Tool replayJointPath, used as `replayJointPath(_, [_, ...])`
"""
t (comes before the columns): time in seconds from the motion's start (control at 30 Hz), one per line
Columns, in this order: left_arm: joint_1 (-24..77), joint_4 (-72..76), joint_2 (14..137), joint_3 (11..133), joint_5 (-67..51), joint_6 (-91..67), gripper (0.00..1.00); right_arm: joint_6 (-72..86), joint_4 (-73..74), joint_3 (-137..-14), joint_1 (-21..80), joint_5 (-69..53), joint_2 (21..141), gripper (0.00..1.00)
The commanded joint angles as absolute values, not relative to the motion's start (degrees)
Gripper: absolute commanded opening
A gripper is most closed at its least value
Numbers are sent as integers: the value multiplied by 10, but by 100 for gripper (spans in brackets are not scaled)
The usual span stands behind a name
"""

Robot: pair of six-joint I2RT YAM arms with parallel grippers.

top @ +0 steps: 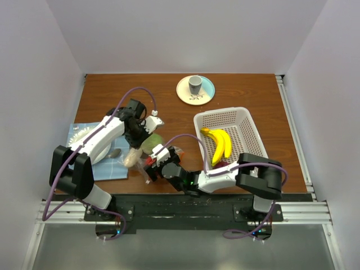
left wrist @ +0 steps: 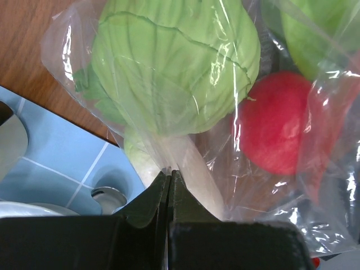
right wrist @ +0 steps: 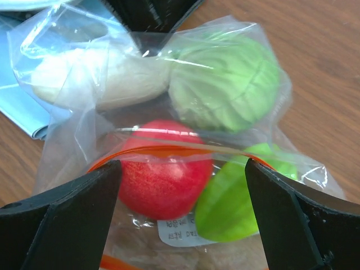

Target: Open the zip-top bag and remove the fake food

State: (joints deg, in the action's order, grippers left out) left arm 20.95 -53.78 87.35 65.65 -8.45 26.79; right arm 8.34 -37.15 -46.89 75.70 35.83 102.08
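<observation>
top / bag: zip-top bag (top: 140, 154) held up by left tool, between both tools; banana bunch (top: 220, 143) already in white basket (top: 247, 121)
top / arms: left tool (top: 140, 134) on far end, right tool (top: 154, 160) at near end
left wrist / left tool (left wrist: 169, 175): pressed together, pinching bag film below cabbage (left wrist: 174, 62)
right wrist / right tool (right wrist: 180, 169): spread, straddling bag mouth, gripping nothing
right wrist / zip strip (right wrist: 169, 151): crosswise between fingers, over red fruit (right wrist: 166, 180)
next: likely right tool, nearer the strip; bag's long axis runs tool to tool

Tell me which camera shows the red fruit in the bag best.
Right wrist: the red fruit sits centred, nearly whole, crossed by the orange zip strip. Left wrist shows it at the side through the bag. Top view: the right arm mostly hides it.
</observation>
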Motion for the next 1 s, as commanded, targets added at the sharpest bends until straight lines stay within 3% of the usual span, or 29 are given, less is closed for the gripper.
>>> replayJointPath(0.0, [215,-539,853,653,-100,276,0,89,-400,-504,754,340,1048,98])
replayJointPath(0.53, [221,-552,843,655,-115,280,0,109,-390,-541,728,309,1123,96])
replayJointPath(0.83, [222,-545,846,650,-109,282,0,89,-394,-484,723,285,1022,53])
replayJointPath(0.97, [222,-534,852,647,-100,278,0,84,-346,-444,723,257,948,43])
